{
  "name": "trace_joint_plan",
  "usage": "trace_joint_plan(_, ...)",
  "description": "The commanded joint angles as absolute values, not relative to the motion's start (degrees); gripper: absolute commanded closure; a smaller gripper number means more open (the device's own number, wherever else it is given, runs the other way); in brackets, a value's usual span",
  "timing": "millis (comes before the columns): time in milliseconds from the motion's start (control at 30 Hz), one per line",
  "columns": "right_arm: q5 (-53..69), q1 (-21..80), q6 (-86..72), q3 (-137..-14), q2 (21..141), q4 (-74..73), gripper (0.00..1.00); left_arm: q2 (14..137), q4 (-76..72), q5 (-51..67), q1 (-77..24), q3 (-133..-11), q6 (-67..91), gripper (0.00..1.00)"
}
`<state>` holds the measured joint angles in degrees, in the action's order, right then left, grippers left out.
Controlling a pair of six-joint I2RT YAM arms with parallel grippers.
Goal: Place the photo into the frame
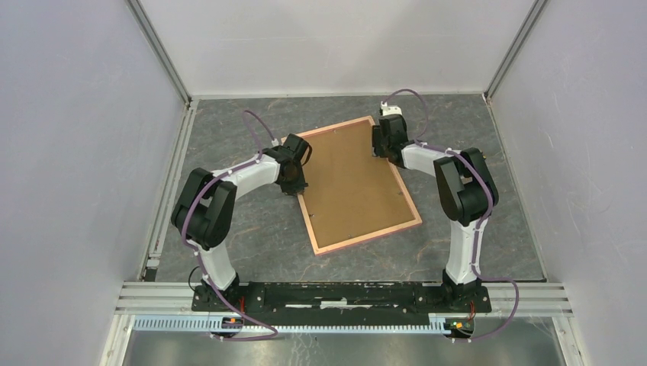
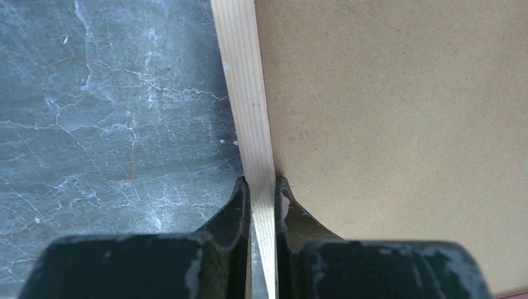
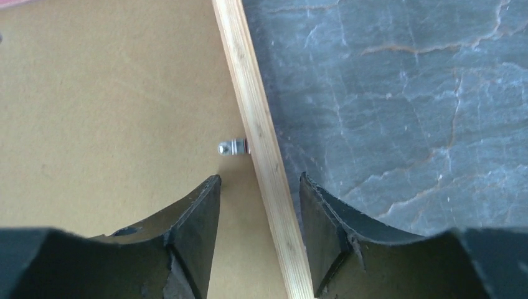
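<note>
The frame (image 1: 355, 183) lies back side up on the table, brown board inside a pink edge. My left gripper (image 1: 293, 185) is shut on the frame's left rail (image 2: 249, 99), its jaws pinching the pale wood from both sides. My right gripper (image 1: 379, 149) is open over the frame's right rail (image 3: 258, 137), one jaw above the brown board (image 3: 112, 106) and the other above the table. A small metal clip (image 3: 231, 147) sticks out of the right rail onto the board. The photo is not in view.
The dark marbled tabletop (image 1: 252, 244) surrounds the frame. White enclosure walls (image 1: 76, 137) stand left, right and at the back. A metal rail (image 1: 343, 293) with the arm bases runs along the near edge.
</note>
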<state>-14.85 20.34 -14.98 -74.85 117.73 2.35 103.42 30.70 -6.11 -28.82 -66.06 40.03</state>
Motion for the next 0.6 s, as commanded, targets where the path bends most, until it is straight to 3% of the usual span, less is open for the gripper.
trace_joint_plan(0, -10.1, 20.0, -13.5, -69.2, 111.9, 5.3, 0.42, 102.7, 33.1, -4.0, -30.0, -66.8, 28.6, 0.87)
trace_joint_plan(67, -8.3, 19.3, -13.5, -66.9, 110.4, 7.2, 0.39, 98.2, 29.7, -3.3, -29.9, -63.8, 26.5, 0.59)
trace_joint_plan(133, -6.7, 18.5, -13.3, -65.4, 109.8, 8.0, 0.38, 93.1, 26.5, -3.3, -29.9, -59.8, 26.5, 0.42)
trace_joint_plan(233, -4.9, 17.5, -13.3, -63.8, 109.5, 8.2, 0.39, 88.0, 26.1, -2.7, -29.9, -55.5, 29.2, 0.32)
trace_joint_plan(467, -7.3, 16.1, -15.9, -59.6, 107.9, 7.9, 0.52, 77.4, 21.6, 4.3, -30.0, -44.2, 40.4, 0.22)
trace_joint_plan(567, -8.8, 15.2, -18.4, -58.3, 107.8, 7.7, 0.71, 72.8, 20.7, 5.1, -30.0, -40.8, 43.9, 0.17)
